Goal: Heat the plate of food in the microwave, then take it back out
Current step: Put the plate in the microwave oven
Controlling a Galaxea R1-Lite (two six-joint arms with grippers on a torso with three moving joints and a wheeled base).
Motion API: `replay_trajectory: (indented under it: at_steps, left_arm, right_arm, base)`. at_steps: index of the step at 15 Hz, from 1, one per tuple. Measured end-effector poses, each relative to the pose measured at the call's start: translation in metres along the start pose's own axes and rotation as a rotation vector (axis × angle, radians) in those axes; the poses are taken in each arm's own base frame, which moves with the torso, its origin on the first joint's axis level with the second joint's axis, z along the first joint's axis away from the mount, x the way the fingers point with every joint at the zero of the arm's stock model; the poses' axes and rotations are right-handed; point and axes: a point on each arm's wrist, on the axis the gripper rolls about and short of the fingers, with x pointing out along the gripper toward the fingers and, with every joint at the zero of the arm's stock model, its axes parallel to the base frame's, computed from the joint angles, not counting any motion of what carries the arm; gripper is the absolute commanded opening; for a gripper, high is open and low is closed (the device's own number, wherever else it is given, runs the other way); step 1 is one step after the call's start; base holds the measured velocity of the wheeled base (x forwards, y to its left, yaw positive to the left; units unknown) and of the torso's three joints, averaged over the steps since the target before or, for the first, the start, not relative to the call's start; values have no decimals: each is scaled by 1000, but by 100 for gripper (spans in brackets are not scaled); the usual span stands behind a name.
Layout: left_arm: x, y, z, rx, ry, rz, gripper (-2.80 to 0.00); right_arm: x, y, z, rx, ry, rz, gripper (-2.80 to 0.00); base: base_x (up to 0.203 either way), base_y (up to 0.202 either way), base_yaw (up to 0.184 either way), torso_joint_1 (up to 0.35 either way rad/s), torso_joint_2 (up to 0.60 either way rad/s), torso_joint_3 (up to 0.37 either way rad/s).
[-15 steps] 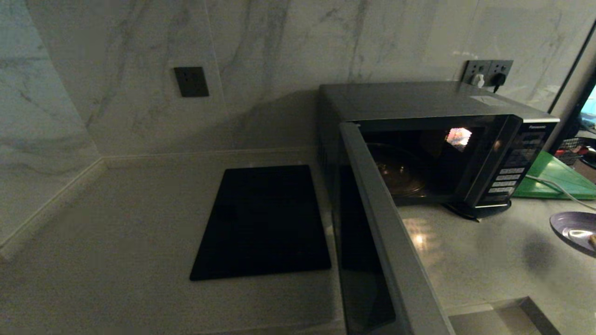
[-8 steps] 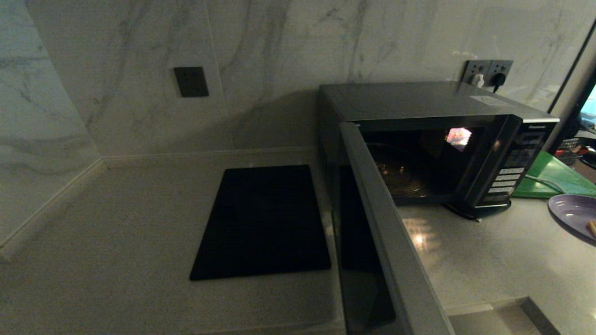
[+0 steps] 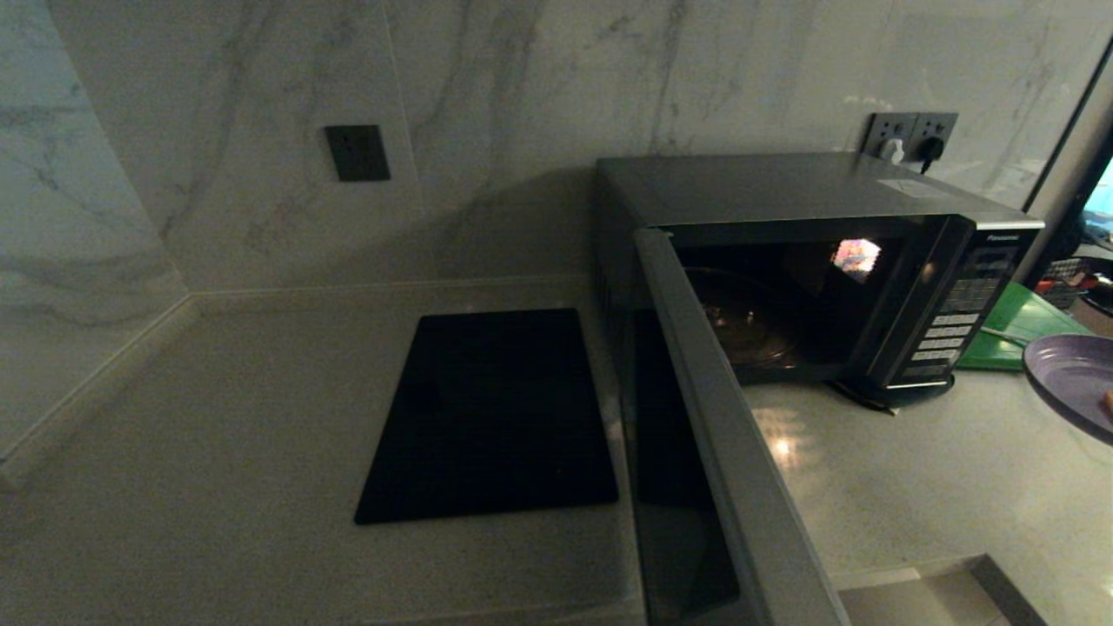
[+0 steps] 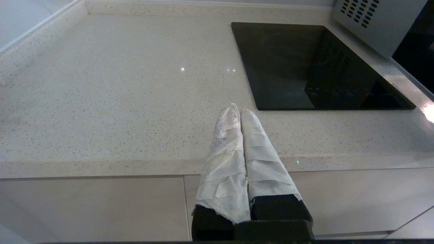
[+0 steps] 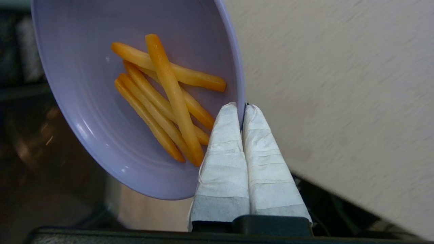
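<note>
Between the cloth-wrapped fingers (image 5: 223, 142) of the right gripper (image 5: 241, 108): the rim of the plate of food (image 5: 101, 112), pinched tight, one finger inside the rim and one outside.

Item, plate of food: round, shallow, pale lilac. It carries several orange-tan sticks (image 5: 169, 98) lying across one another, the nearest ends just beside the inner finger. In the head view only its edge shows at the far right, raised above the counter (image 3: 913, 487).

Item, left gripper (image 4: 240, 110): fingers wrapped in white cloth, pressed together, holding nothing. It sits at the near edge of the counter, over the cabinet fronts (image 4: 95, 206), well apart from the plate.

Item, black slab (image 3: 491, 413): flat, rectangular, lying on the counter just ahead of the left gripper's tips and to one side.

Item, microwave (image 3: 809, 261): large, dark grey, standing beyond the slab and touching none of the grippers. Its door (image 3: 704, 452) is swung wide toward the near edge of the counter. The cavity stands open, with the glass turntable (image 3: 739, 326) visible inside. The button panel (image 3: 952, 326) faces the side where the plate hangs.

Item, green board (image 3: 1013, 335): flat, beside the microwave's panel, beyond the plate.

Item, wall sockets (image 3: 909, 135): farthest back, on the marble wall (image 3: 522, 104), with plugs in them.
</note>
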Motion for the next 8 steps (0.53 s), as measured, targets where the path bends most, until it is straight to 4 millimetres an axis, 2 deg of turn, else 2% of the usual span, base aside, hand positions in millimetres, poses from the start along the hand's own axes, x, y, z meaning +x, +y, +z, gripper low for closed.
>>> replay_trajectory:
  at_steps: [3, 8]
  left_arm:
    - [0, 0, 0, 0, 0, 0, -280]
    - [0, 0, 0, 0, 0, 0, -280]
  right_arm:
    - [-12, 7, -25, -49, 27, 43, -280]
    - [-17, 24, -65, -157, 143, 63, -280]
  base:
    - [0, 0, 0, 0, 0, 0]
    - [0, 0, 0, 0, 0, 0]
